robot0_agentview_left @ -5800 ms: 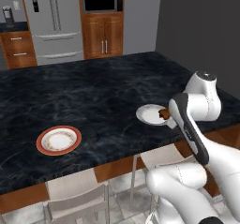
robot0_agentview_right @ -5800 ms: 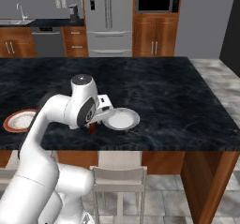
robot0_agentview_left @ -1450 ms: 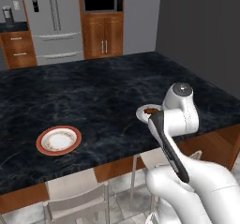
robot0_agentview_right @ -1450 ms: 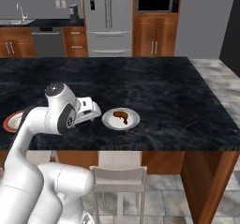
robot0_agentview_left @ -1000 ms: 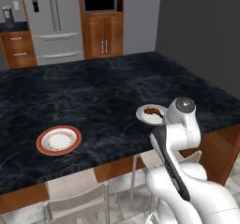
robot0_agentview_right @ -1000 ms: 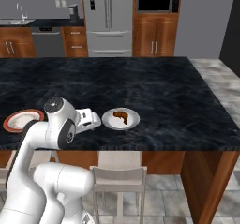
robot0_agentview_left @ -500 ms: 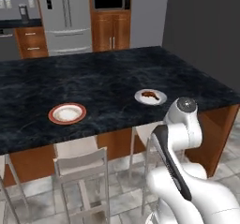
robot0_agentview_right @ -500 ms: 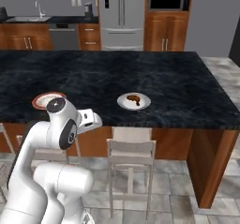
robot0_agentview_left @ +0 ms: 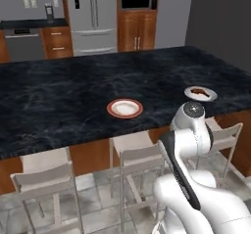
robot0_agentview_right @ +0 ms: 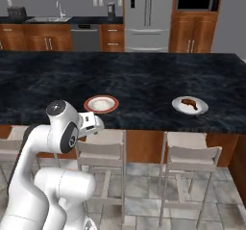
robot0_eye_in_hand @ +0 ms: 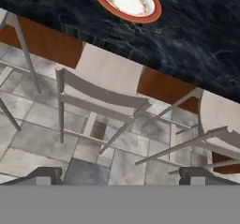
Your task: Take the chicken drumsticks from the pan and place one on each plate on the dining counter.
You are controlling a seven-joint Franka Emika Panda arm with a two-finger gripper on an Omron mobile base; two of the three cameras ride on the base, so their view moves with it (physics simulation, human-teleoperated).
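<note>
1. The base has moved left since half a second ago: the plates sit farther right in view.
2. The orange-rimmed plate point(robot0_agentview_right: 101, 104) stays empty; the white plate point(robot0_agentview_right: 190, 105) carries the reddish-brown drumstick point(robot0_agentview_right: 189, 102).
3. The end effector point(robot0_eye_in_hand: 121, 175) stays released, over a chair point(robot0_eye_in_hand: 101, 85).

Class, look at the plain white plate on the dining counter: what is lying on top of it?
One dark reddish-brown drumstick lies on the white plate, on the dining counter. The patch of plate under the drumstick is covered.
</note>
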